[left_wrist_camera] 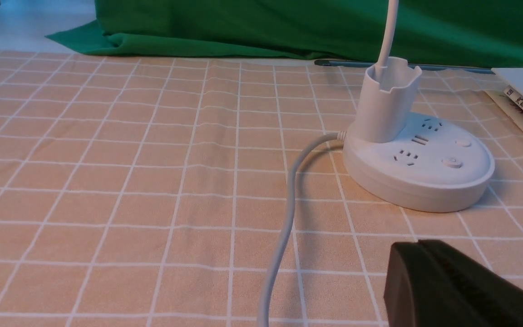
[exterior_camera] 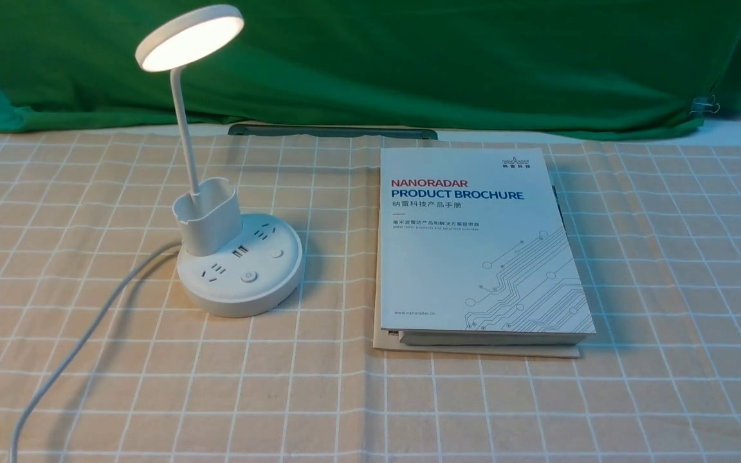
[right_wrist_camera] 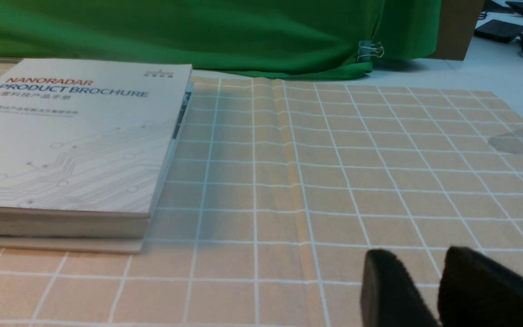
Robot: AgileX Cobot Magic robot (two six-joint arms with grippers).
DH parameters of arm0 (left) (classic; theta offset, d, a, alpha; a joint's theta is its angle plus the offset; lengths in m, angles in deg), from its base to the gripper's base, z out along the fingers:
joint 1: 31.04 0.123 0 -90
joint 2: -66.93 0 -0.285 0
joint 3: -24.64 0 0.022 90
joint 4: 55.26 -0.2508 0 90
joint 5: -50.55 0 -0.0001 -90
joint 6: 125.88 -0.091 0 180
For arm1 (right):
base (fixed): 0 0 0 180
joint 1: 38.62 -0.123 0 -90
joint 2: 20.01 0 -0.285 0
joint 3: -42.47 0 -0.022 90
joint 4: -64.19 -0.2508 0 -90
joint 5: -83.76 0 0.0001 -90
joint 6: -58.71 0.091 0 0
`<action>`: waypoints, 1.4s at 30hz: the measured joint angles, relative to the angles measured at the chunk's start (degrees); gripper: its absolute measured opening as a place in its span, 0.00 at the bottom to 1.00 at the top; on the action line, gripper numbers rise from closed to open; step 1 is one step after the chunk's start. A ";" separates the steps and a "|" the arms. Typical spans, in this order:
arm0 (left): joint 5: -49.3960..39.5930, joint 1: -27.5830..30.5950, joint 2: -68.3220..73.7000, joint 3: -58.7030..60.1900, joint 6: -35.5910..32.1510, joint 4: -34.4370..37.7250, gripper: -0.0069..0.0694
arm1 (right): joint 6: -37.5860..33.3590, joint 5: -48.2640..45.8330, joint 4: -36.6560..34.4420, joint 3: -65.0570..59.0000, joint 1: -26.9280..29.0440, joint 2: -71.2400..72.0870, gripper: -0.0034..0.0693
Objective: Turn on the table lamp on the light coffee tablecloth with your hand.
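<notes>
White and glowing, the table lamp (exterior_camera: 238, 267) stands on the light coffee tablecloth (exterior_camera: 473, 405), left of the stacked books (exterior_camera: 483, 244). The left fingers (left_wrist_camera: 407, 281) look pressed together, well apart from it; the right fingers (right_wrist_camera: 391, 290) sit narrowly parted.

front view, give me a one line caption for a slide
White desk lamp, lit, stands on a tan gridded tablecloth to the left of a stack of books.
</notes>
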 joint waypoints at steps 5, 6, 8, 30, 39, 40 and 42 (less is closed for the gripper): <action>0.00 0.00 0.00 0.00 0.00 0.00 0.09 | 0.00 0.00 0.00 0.00 0.00 0.00 0.38; 0.00 0.00 0.00 0.00 0.00 0.00 0.09 | 0.00 0.00 0.00 0.00 0.00 0.00 0.38; 0.00 0.00 0.00 0.00 0.00 0.00 0.09 | 0.00 0.00 0.00 0.00 0.00 0.00 0.38; 1.45 2.01 0.00 0.00 -0.42 0.00 0.09 | 0.00 0.00 0.00 0.00 0.00 0.00 0.38; 1.50 2.01 0.00 0.00 -0.48 0.00 0.09 | 0.00 0.00 0.00 0.00 0.00 0.00 0.38; 1.50 2.01 0.00 0.00 -0.48 0.00 0.09 | 0.00 0.00 0.00 0.00 0.00 0.00 0.38; 1.50 2.01 0.00 0.00 -0.48 0.00 0.09 | 0.00 0.00 0.00 0.00 0.00 0.00 0.38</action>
